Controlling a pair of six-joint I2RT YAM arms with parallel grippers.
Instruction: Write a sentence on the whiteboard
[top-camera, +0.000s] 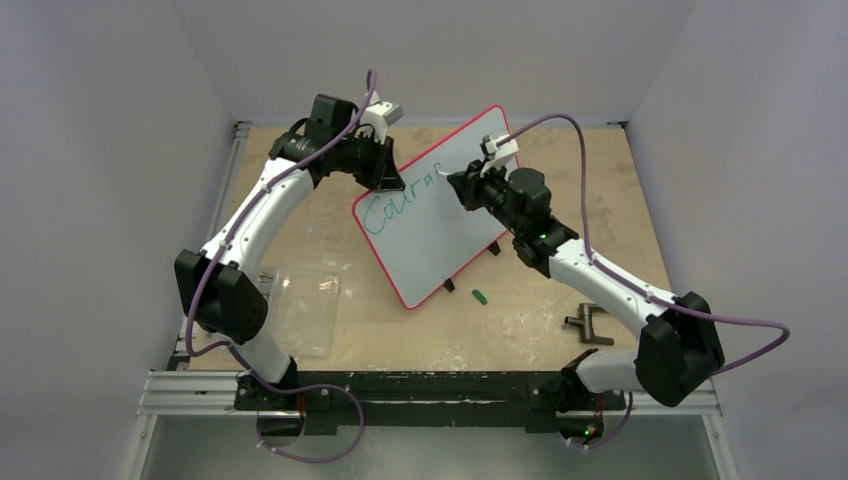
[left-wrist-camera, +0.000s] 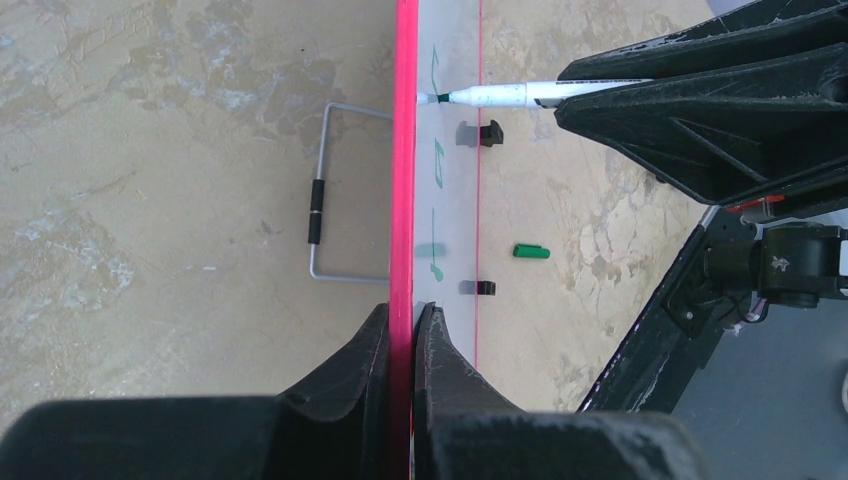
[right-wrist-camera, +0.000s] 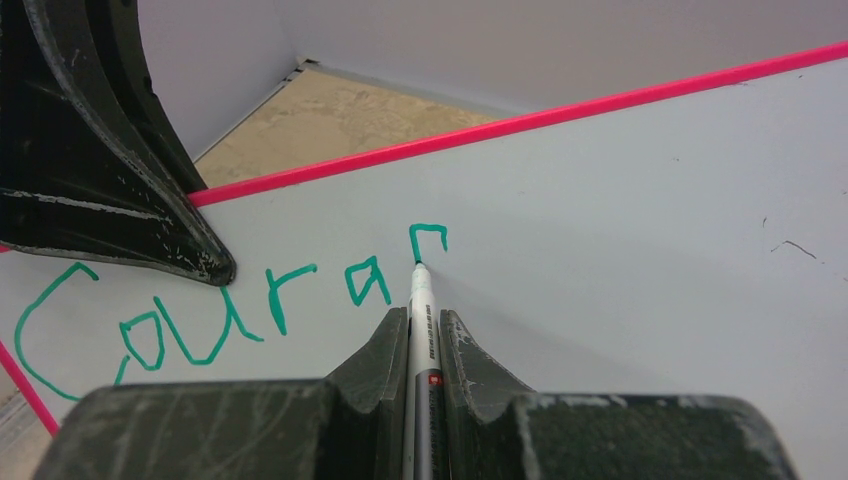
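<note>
clamped whiteboard (right-wrist-camera: 620, 200) rim in left gripper (left-wrist-camera: 404, 312); pinched marker (right-wrist-camera: 419, 295) in right gripper (right-wrist-camera: 421, 318), barrel mostly hidden, tip on unfinished sentence (right-wrist-camera: 277, 300).

White tube links run between bulky black joint housings on the left arm (top-camera: 252, 208) and right arm (top-camera: 603, 281). A purple cable (top-camera: 372, 86) trails along each. The left pincer (left-wrist-camera: 401, 312) and right pincer (right-wrist-camera: 425, 318) have black, scuffed, wedge-shaped fingers.
</note>
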